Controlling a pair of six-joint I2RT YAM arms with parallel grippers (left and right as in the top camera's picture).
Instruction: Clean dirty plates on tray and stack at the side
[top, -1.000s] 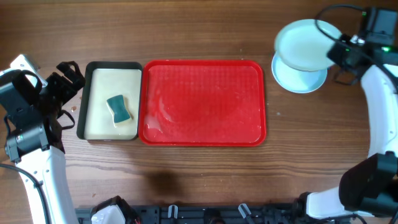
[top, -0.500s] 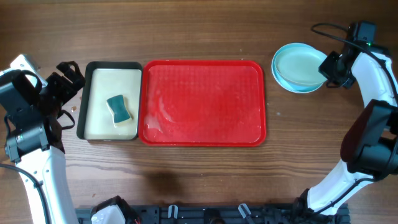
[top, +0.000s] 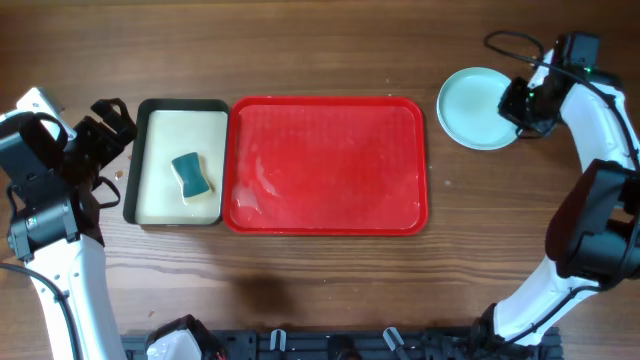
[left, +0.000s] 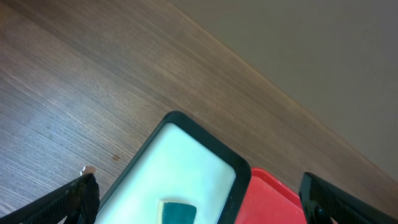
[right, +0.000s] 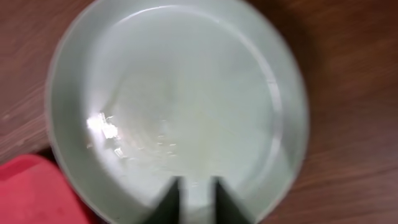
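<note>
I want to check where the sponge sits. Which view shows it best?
Overhead: the whole teal sponge lies in the black-rimmed cream tray. The left wrist view catches only one edge at the frame's bottom; the right wrist view misses it.

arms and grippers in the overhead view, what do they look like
Both have white rounded links with black joints. The left arm ends in the black, two-finger left gripper. The right arm carries the black right gripper, whose fingers look dark and narrow in its wrist view, and a thin black cable loops by its wrist.
</note>
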